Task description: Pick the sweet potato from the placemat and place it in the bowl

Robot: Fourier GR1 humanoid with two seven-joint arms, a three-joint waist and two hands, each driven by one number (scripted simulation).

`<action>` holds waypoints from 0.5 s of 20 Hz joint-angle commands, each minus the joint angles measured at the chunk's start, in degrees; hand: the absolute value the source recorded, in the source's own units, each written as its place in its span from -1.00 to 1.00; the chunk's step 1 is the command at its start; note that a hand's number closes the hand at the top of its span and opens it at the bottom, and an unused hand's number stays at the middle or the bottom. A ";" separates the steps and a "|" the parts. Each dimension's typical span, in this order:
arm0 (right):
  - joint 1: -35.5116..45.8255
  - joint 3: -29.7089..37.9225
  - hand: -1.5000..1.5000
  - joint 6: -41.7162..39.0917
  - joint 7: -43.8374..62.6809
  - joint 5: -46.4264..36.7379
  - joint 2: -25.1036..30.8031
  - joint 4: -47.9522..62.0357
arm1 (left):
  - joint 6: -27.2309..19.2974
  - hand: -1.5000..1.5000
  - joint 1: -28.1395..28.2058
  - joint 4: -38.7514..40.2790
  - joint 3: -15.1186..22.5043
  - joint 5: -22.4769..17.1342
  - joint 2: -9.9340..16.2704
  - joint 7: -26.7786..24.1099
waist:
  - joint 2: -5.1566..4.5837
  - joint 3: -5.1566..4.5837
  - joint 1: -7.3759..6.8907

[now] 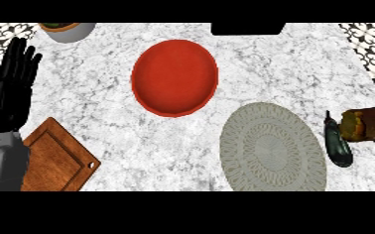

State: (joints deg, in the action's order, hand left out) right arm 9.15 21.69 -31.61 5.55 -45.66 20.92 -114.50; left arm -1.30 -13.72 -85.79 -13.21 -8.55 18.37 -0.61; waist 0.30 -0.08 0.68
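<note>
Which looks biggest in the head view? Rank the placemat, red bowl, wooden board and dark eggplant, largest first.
1. Placemat
2. Red bowl
3. Wooden board, partly hidden by the left forearm, so this rank is unsure
4. Eggplant

A matte black left hand (pixel 16 84) with long, slender fingers (pixel 29 62) and a narrower thumb shows at the view's left edge. Below it joins a smooth grey forearm (pixel 11 161), boxy and plain, with a darker seam at the wrist. No markings or cables show.
</note>
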 commanded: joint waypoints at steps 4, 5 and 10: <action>11.59 -1.36 1.00 -8.53 14.94 12.28 -8.77 -9.18 | -0.37 0.00 -3.20 1.37 -0.16 0.13 0.39 1.39 | -0.09 -0.01 -0.39; 15.80 -2.63 1.00 -10.52 18.85 12.64 -7.95 -7.93 | 0.22 0.00 1.19 -2.14 1.25 0.19 -1.26 0.66 | -0.06 -0.01 -1.17; 26.15 -9.47 1.00 -8.97 30.20 11.65 -13.31 -2.42 | -1.90 0.00 -0.71 -3.40 1.49 1.41 -1.25 3.96 | -0.24 0.04 -1.28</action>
State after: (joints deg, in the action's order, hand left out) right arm 27.82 15.37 -40.59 28.82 -34.88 10.31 -120.55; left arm -2.00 -14.37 -87.55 -12.23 -7.90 17.60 1.48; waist 0.19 -0.09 -0.30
